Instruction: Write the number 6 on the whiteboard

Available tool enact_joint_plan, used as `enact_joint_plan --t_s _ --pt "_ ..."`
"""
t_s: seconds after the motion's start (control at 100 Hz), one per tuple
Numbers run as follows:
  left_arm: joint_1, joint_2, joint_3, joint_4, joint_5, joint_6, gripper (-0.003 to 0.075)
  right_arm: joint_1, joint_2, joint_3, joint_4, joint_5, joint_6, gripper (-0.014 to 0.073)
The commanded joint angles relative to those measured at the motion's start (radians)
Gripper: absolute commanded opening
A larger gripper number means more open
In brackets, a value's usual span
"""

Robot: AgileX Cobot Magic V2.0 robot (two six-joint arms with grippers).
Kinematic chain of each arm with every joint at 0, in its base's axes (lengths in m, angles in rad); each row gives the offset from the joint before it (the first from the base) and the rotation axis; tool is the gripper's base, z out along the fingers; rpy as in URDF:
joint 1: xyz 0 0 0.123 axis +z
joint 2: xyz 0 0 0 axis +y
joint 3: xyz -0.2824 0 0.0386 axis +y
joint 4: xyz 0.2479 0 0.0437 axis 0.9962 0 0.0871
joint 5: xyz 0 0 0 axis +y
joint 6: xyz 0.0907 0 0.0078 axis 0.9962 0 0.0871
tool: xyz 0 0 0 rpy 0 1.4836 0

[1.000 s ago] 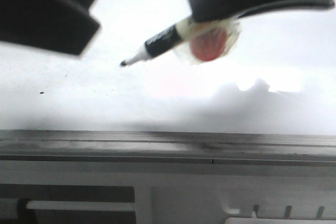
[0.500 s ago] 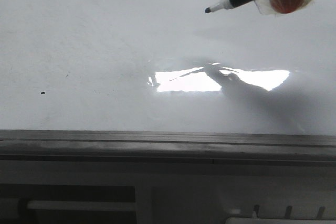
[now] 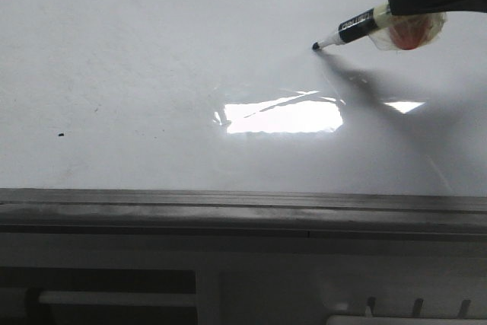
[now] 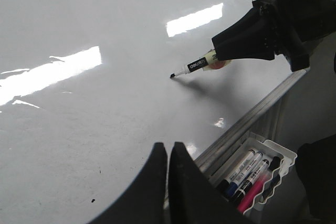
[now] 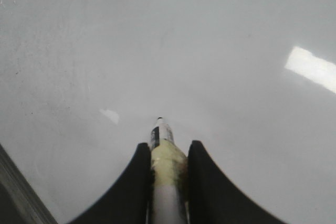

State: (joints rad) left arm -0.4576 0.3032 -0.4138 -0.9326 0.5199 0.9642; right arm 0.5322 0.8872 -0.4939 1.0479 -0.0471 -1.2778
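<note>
The whiteboard (image 3: 152, 51) is glossy white and fills the front view; it also shows in the left wrist view (image 4: 105, 103) and the right wrist view (image 5: 157, 35). No drawn number 6 shows on it, only a tiny black dot (image 3: 61, 135). My right gripper (image 3: 403, 13) is shut on a black-and-white marker (image 3: 354, 30) wrapped in yellowish tape. The marker's tip (image 3: 315, 47) points left and meets its own shadow on the board. The marker also shows in the left wrist view (image 4: 195, 65) and the right wrist view (image 5: 161, 135). My left gripper (image 4: 168, 150) is shut and empty above the board's near part.
The grey metal frame edge (image 3: 243, 207) runs along the board's near side. A white tray (image 4: 281, 156) with several markers hangs below the frame edge (image 4: 252, 119). Bright glare patches (image 3: 281, 117) lie on the board.
The left gripper has left the front view. The right gripper carried the marker up and to the right, then lowered its tip onto the board.
</note>
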Motion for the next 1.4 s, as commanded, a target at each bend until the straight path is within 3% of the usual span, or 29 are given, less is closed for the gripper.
enact_joint_plan --t_s 0.0,0.2,0.56,0.82,1.39 --pt "0.004 0.006 -0.026 -0.042 -0.045 -0.010 -0.0019 -0.001 0.012 -0.031 -0.004 -0.049 -0.008 -0.0056" --pt "0.004 0.006 -0.026 -0.042 -0.045 -0.010 -0.0019 -0.001 0.052 -0.031 0.006 -0.012 -0.008 -0.0056" --pt "0.004 0.006 -0.026 -0.042 -0.045 -0.010 -0.0019 -0.001 0.058 -0.029 0.001 0.220 -0.008 -0.0056" --pt "0.004 0.006 -0.026 -0.042 -0.035 -0.010 -0.0019 -0.010 0.058 -0.001 0.001 0.240 -0.006 -0.0055" --pt "0.004 0.006 -0.026 -0.042 -0.024 -0.010 -0.0019 -0.197 -0.046 0.010 -0.024 0.269 0.022 -0.0055"
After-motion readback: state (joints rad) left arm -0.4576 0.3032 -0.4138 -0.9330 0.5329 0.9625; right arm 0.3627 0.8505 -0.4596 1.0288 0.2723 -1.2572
